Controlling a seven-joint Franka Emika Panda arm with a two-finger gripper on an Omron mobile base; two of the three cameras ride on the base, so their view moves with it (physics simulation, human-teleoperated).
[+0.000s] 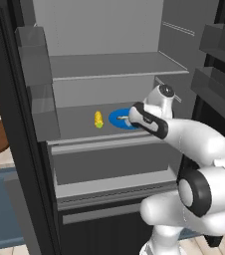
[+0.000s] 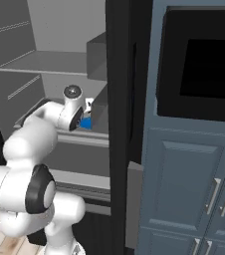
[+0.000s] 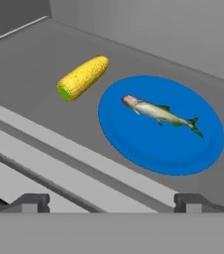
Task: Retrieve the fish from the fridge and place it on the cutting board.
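Fridge shelf, one fish, one corn cob

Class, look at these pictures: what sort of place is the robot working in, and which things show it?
Most likely a kitchen: an open fridge holds a fish on a blue plate beside a corn cob, with blue-grey cabinets alongside.

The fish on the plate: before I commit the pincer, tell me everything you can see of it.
The small, slim grey-silver fish lies flat on the round blue plate, roughly across its middle, entirely within the rim. It has a pinkish head toward the yellow corn cob, a pale belly, small dark fins and a dark forked tail at the opposite end. Only the plate touches it. The plate sits on a grey fridge shelf. The open pincer is short of it.
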